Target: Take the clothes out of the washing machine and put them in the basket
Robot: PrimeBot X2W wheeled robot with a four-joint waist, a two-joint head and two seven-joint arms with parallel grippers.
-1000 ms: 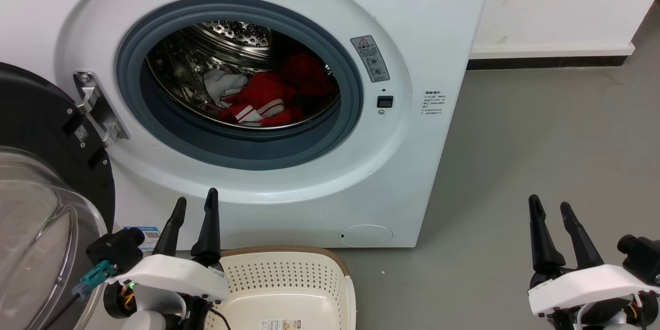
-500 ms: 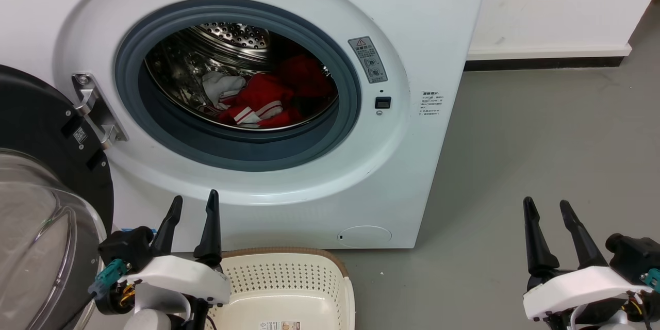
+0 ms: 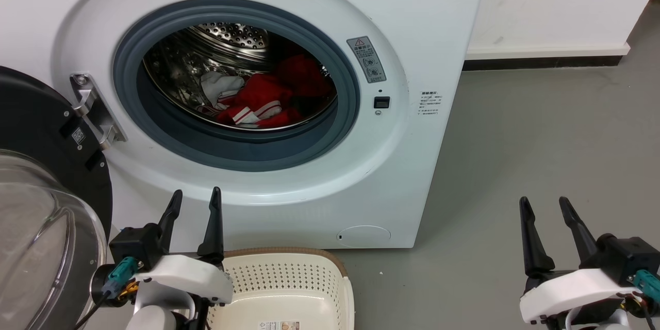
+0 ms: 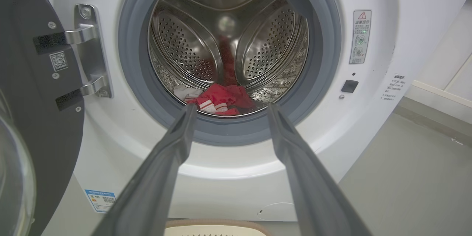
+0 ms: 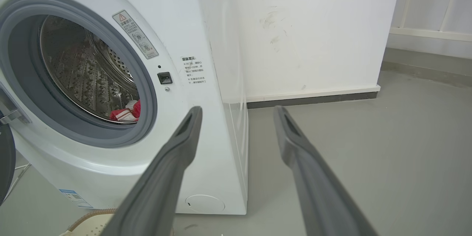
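The white washing machine [image 3: 423, 20] stands with its door [image 3: 36, 129] swung open to the left. Red clothes with white stripes [image 3: 260, 98] and a white piece lie at the bottom of the steel drum [image 4: 217, 97], partly seen in the right wrist view [image 5: 127, 112]. The cream basket [image 3: 289, 289] sits on the floor below the machine's opening and holds no clothes in the part I see. My left gripper [image 3: 196, 198] is open, just left of the basket, fingers pointing at the machine [image 4: 228, 108]. My right gripper [image 3: 544, 203] is open over bare floor to the right [image 5: 238, 110].
The open door's glass bowl [image 3: 46, 237] bulges close beside my left arm. Grey floor [image 3: 541, 134] stretches to the right of the machine up to a white wall with a dark skirting [image 3: 546, 62].
The head view has shifted slightly. Both grippers have turned a little, their wrist cameras now showing more to the side; they stay open. Clothes and basket have not moved.
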